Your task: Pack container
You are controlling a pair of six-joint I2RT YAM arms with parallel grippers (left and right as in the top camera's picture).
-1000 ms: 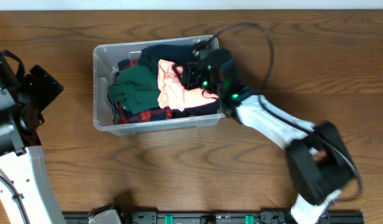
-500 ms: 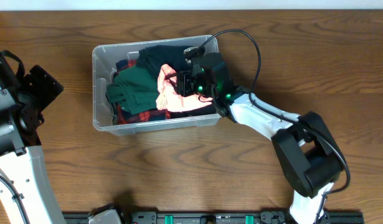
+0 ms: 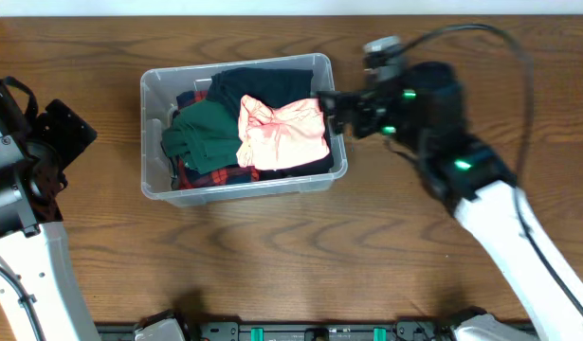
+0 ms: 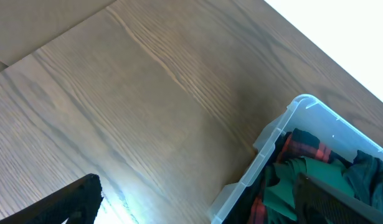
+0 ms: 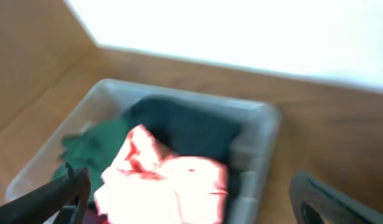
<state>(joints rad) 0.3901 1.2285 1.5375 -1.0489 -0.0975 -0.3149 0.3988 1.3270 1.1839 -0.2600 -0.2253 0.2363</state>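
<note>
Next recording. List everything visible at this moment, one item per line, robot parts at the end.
table: one, brown wood grain, under everything
container: one, clear plastic, on the table left of centre
pink cloth: one, pale pink, on top of the pile at the container's right end
green garment: one, dark green, in the container's left half
dark garment: one, navy or black, along the container's far side
plaid garment: one, red and dark check, low in the pile by the near wall
rail: one, black, along the table's near edge
left gripper: one, black, open, empty, left of the container
right gripper: one, black, open, empty, at the container's right rim
</note>
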